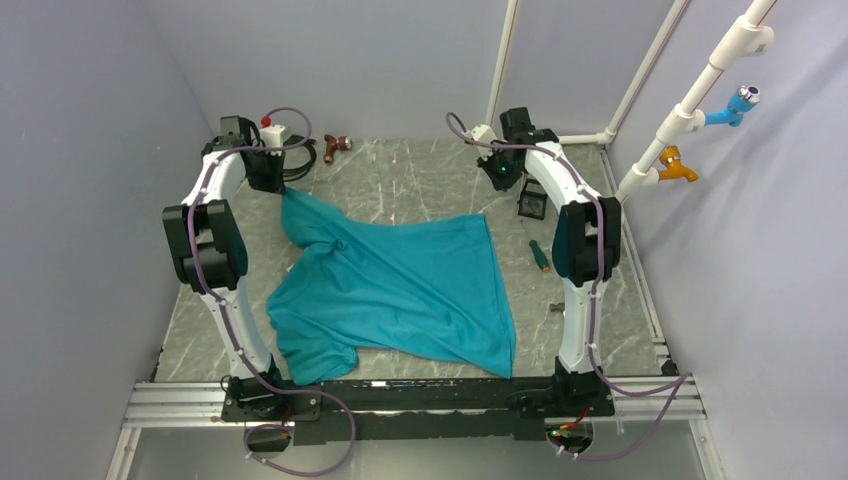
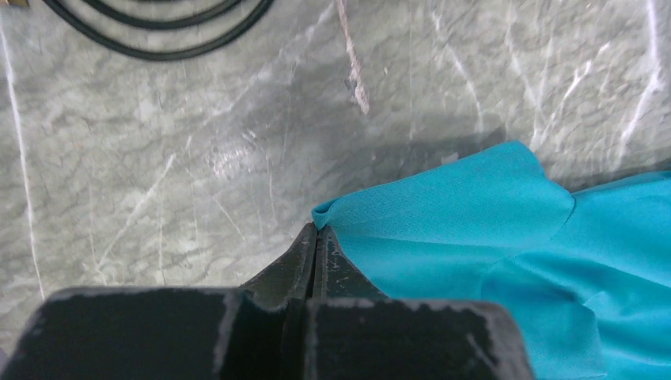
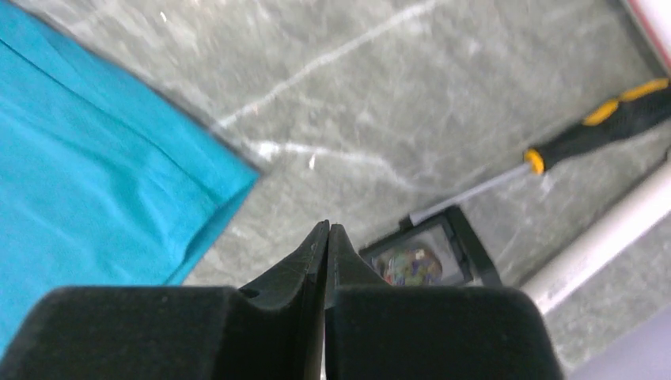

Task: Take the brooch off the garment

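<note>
A teal t-shirt [image 1: 400, 285] lies spread on a grey marble table [image 1: 420, 170] between the two arms. Most of it sits nearer the arm bases than either gripper.

The left gripper [image 2: 318, 234] has its fingers pressed together on a folded corner of the shirt's edge. From that pinch the fabric falls away to the gripper's right. Beyond the fingertips and to their left, a looped black cable [image 2: 150, 32] rests on the marble.

The right gripper [image 3: 327, 231] has its fingers pressed together with nothing between them, over bare marble. A shirt corner lies to its left, apart from it. Just past the fingertips, slightly right, sits a small black square frame [image 3: 423, 257] with blurred, colourful contents. Farther right lie a black-and-yellow screwdriver [image 3: 589, 131] and a white pipe [image 3: 609, 237].

The brooch cannot be made out in any view.
</note>
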